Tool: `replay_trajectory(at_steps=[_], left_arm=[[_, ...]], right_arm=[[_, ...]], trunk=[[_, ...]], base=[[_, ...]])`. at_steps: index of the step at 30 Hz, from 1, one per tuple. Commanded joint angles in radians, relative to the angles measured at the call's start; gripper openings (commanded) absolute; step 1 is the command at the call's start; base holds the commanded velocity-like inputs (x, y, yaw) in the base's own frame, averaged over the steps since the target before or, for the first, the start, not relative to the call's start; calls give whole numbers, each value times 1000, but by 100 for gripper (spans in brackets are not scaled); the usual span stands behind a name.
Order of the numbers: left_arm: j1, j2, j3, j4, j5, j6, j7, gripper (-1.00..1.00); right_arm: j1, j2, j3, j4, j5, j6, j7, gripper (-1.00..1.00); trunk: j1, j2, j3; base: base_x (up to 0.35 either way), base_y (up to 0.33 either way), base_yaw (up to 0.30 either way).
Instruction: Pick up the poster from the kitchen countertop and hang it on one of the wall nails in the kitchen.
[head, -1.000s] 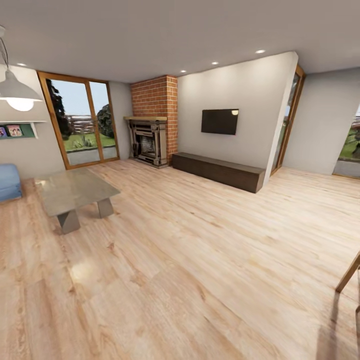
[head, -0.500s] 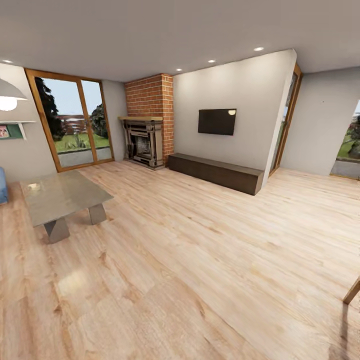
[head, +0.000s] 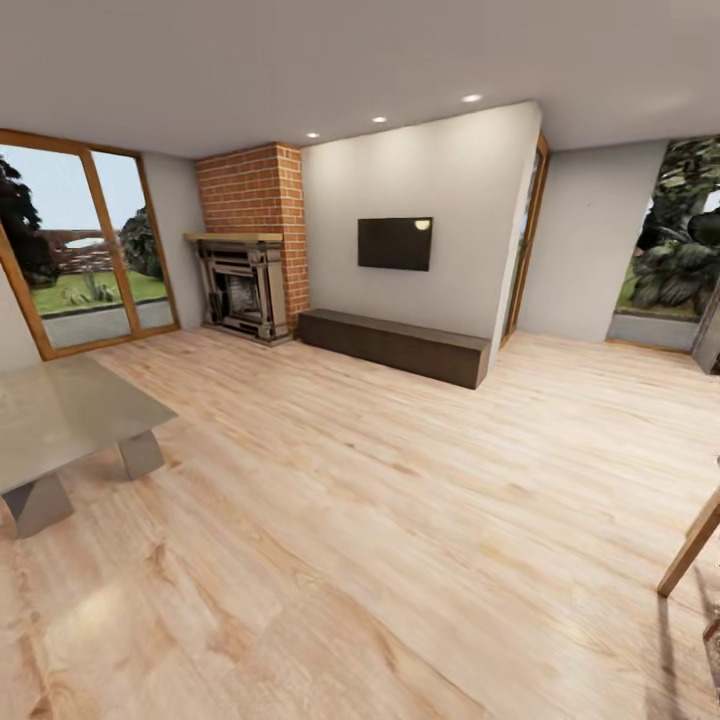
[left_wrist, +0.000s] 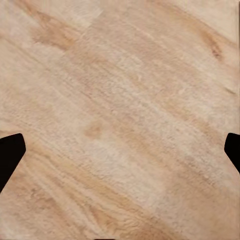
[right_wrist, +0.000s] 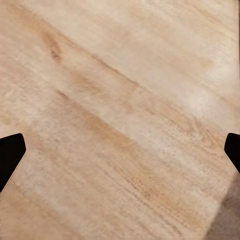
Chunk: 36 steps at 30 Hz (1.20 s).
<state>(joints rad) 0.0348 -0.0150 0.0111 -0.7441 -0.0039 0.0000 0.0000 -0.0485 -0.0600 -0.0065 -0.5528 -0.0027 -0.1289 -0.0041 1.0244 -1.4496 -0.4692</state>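
Living room with light wood floor (head: 380, 520), brick fireplace (head: 245, 290) and wall television (head: 395, 243); left gripper (left_wrist: 120, 152) and right gripper (right_wrist: 120, 152) hang spread wide, empty, above bare floorboards.

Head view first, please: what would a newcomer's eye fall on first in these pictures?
Probably the red brick chimney with its dark fireplace in the far corner, and the black television on the grey wall above a long dark low bench. Pale wood floor spreads across the room, with a grey low table at the left edge. Both wrist views look down on the same planks.
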Motion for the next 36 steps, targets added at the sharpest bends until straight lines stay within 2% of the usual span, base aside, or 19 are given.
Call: replay_trajectory(at_steps=[1,7,24,36], left_arm=[[0,0,1,-1,0,0,0,100],[0,0,1,-1,0,-1,0,100],[0,0,1,-1,0,-2,0,100],[0,0,1,-1,0,-2,0,100]], right_arm=[[-1,0,-1,1,0,-3,0,100],[-1,0,-1,1,0,-3,0,100],[-1,0,0,2,1,-15,0,100],[-1,0,0,2,1,-15,0,100]], trunk=[[1,0,-1],[1,0,-1],[1,0,-1],[1,0,-1]], base=[[320,182,-268],[320,178,-205],[331,46,-24],[336,0,-265]])
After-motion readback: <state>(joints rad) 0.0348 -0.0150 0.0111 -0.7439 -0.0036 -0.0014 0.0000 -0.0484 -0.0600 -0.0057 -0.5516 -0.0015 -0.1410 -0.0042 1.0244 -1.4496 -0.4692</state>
